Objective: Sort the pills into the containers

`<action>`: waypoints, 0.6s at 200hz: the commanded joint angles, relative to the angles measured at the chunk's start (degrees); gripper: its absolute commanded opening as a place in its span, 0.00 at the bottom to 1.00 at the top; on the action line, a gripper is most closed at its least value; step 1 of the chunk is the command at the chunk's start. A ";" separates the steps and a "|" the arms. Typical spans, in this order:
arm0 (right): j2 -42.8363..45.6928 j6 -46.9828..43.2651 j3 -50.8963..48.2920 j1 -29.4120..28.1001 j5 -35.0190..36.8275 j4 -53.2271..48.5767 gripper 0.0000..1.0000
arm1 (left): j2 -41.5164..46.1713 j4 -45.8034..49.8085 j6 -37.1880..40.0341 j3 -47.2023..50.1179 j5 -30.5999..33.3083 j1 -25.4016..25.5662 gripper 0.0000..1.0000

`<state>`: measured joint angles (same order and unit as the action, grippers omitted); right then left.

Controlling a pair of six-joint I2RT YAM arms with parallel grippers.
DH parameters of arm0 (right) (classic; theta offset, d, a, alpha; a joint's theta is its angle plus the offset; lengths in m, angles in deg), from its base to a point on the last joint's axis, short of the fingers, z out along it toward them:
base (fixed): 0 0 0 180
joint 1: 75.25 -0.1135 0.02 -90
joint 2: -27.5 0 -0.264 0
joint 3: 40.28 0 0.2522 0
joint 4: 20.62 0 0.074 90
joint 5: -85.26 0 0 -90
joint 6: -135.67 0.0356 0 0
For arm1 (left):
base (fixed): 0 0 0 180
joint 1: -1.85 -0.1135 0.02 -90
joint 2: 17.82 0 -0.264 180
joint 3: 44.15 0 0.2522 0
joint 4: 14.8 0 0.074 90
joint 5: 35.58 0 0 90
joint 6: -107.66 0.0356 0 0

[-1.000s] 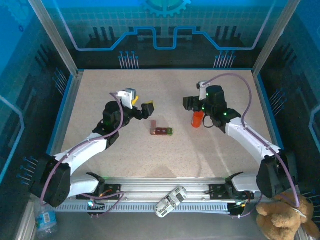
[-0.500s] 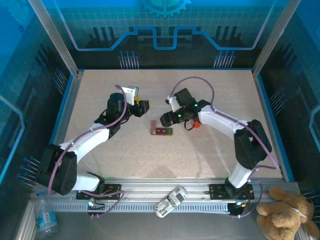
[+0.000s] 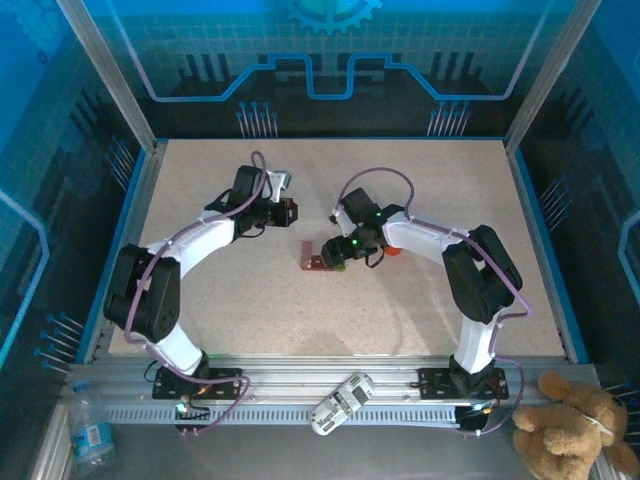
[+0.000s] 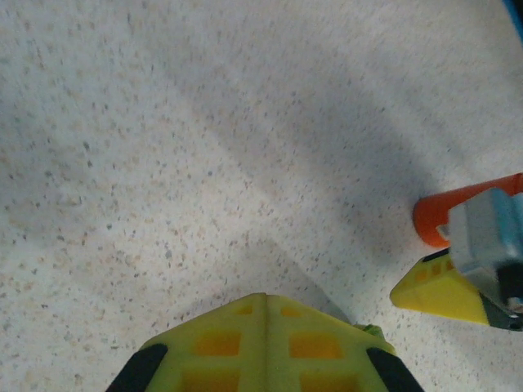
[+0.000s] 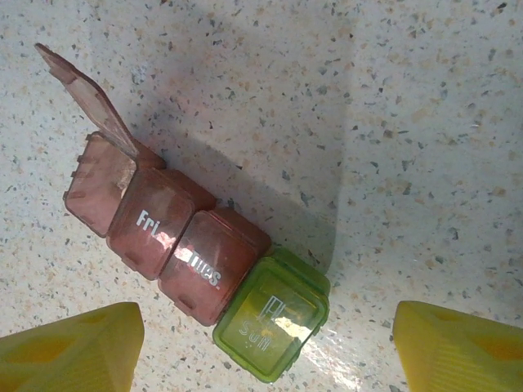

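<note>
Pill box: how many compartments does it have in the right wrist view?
4. The red end compartment has its lid open; beside it the Fri compartment, then the Tues compartment; the green compartment closes the row, lid shut. None seems hidden.

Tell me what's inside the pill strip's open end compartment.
In the containers, the open end compartment looks empty: only its reddish floor shows. The other three lids are shut, covering their insides.

Flat dark red plastic pill-compartment strip [image 5: 176, 245], white lettering: "Fri" on middle red lid [image 5: 155, 233], "Tues" on next red lid [image 5: 214, 265], "Sun" on green end lid [image 5: 271, 325].
</note>
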<state>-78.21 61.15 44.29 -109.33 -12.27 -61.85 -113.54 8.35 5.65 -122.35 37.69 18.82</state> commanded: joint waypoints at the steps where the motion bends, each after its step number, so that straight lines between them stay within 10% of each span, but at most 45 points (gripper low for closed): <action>1: -1.40 0.86 1.18 -0.63 0.15 -0.84 0.81 | -2.92 8.95 0.76 -4.87 -3.25 -0.18 0.00; 120: -5.09 1.78 0.31 -0.54 2.16 -0.06 0.80 | -12.21 15.38 0.16 -11.48 -3.22 2.09 0.00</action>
<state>-82.12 62.18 44.31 -109.38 -11.13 -61.76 -123.97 20.76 5.71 -131.36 35.46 20.11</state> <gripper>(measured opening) 0.804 0.047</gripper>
